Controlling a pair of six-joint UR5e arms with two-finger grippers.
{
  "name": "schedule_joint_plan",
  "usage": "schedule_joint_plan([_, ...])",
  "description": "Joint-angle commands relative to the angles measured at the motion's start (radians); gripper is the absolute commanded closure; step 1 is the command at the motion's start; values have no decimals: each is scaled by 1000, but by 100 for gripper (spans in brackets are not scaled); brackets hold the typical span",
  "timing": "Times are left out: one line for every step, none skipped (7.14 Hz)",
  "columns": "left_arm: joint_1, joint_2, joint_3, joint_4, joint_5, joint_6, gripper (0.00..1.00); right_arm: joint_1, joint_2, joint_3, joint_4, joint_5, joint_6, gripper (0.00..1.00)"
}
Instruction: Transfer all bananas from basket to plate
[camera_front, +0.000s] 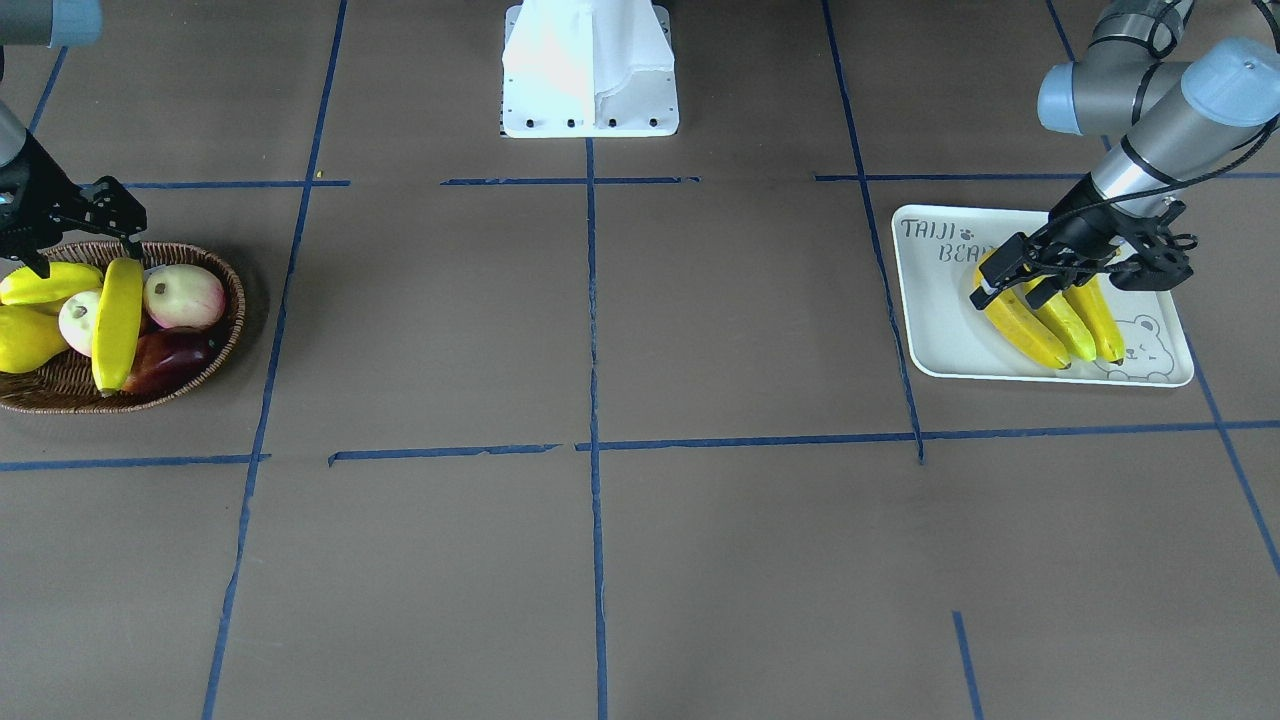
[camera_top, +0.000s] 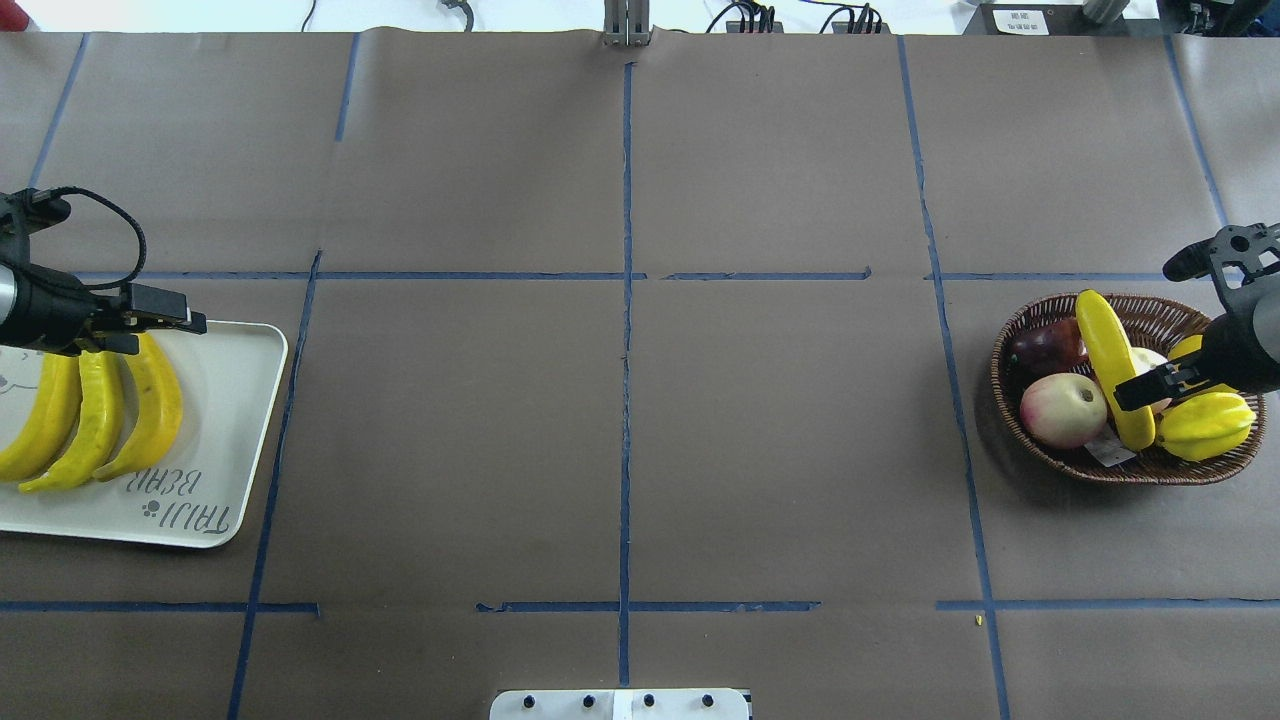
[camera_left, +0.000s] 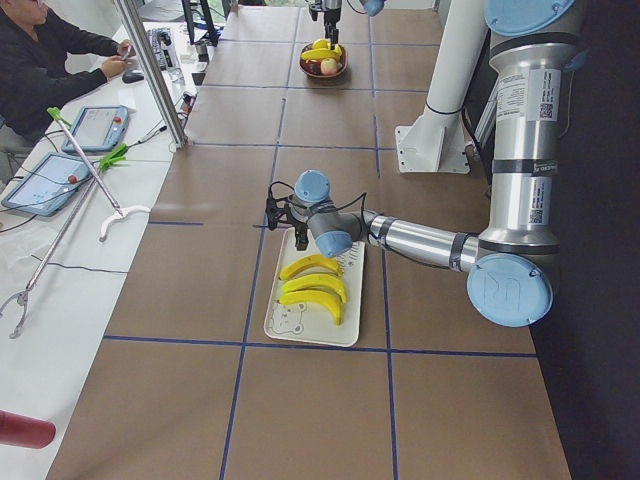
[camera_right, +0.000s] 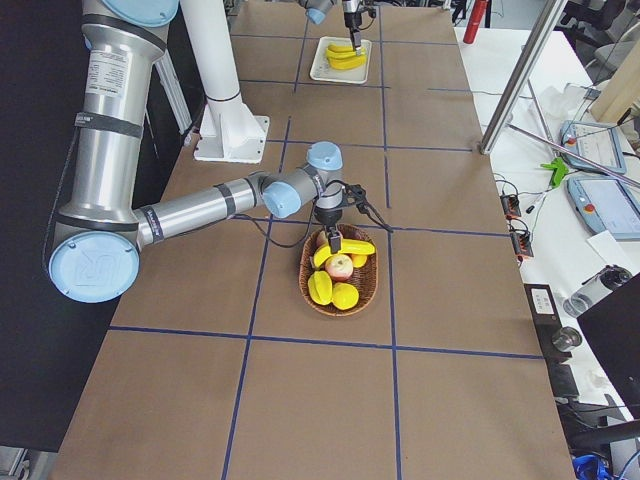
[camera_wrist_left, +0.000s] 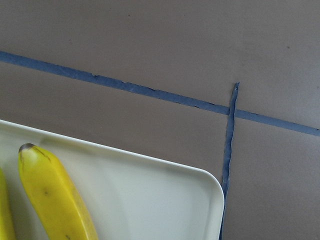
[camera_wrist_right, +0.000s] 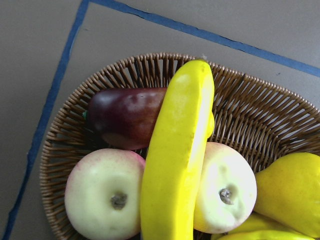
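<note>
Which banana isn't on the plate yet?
The banana lying across the apples in the basket; the other three lie side by side on the plate.

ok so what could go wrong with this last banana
The banana lies across two apples in the basket, so lifting it may roll them. The right claw sits near one end, so it could swing or slip. The left claw hangs low over the plate, in the way of a drop.

Banana (camera_top: 1112, 365) lying atop basket (camera_top: 1040, 440) pile, upper side showing free. Apples (camera_top: 1063, 410) pressing under it both sides, starfruit (camera_top: 1205, 425) crowding robot-right edge. Plate (camera_top: 225, 420): bananas (camera_top: 100, 420) taking middle, strip nearest robot lying bare.
</note>
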Motion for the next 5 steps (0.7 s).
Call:
schedule_joint_plan([0,-2,-2,-2,-1,0,0,-31,14,-38,-1,-22,-8,1])
schedule_joint_plan([0,-2,-1,-2,-2,0,0,-46,28,-50,-4,-27,-8,1])
schedule_joint_plan([0,-2,-2,-2,-2,0,0,-47,30,-58,-4,-27,-11,3])
schedule_joint_plan([0,-2,-4,-2,-2,0,0,-45,30,-59,-7,-27,-11,15])
schedule_joint_plan([0,-2,-2,-3,-2,0,0,-45,31,-67,-9,-25,-34,28])
